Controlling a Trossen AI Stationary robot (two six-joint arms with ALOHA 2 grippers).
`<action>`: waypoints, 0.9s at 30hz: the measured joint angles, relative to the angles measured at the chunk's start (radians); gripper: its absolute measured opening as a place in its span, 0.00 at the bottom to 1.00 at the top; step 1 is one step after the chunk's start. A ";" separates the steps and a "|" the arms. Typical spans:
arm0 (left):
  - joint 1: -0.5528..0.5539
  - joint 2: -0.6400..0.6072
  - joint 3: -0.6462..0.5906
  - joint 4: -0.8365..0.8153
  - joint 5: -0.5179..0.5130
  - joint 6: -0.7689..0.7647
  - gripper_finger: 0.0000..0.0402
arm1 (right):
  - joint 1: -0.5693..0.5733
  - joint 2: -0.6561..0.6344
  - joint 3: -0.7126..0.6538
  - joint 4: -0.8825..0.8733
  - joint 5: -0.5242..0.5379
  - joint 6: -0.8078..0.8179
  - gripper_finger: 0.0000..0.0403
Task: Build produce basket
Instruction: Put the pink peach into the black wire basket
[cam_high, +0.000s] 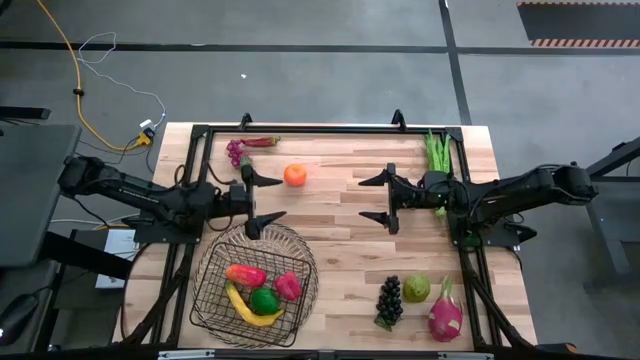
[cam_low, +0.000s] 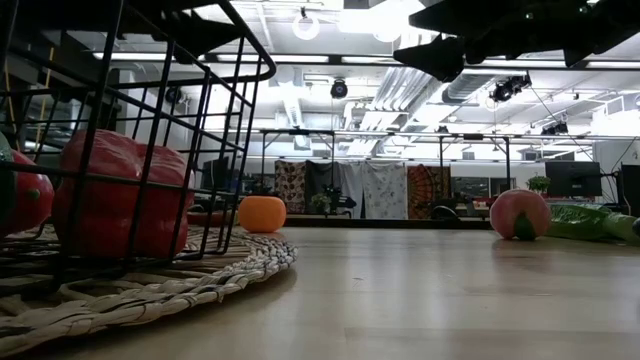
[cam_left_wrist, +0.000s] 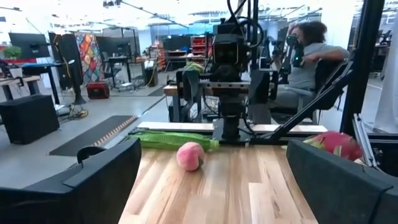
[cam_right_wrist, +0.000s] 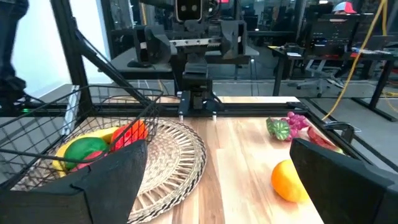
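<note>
Currently | both pincers stood apart, empty: left gripper (cam_high: 263, 198), right gripper (cam_high: 377, 199) | round smooth orange (cam_high: 295, 175) probably light, slippery; grasp across middle | black wire-mesh basket (cam_high: 209, 292) partly filled

No readable text, labels, brands or numbers in any view. Only sign-like marking: orange-and-black diagonal hazard striping (cam_high: 583, 42) on the floor beyond the worktop, bearing no lettering. Room monitors too blurred to read.
</note>
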 joint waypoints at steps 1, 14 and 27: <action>0.000 0.000 -0.002 0.000 0.000 -0.009 0.97 | 0.000 0.000 0.000 0.001 0.016 0.000 0.96; 0.000 0.000 -0.003 0.001 -0.018 -0.020 0.97 | -0.003 0.025 0.298 -1.035 0.476 0.547 0.96; 0.000 0.000 -0.003 -0.023 -0.018 -0.023 0.97 | -0.040 0.067 0.351 -1.532 0.329 0.755 0.96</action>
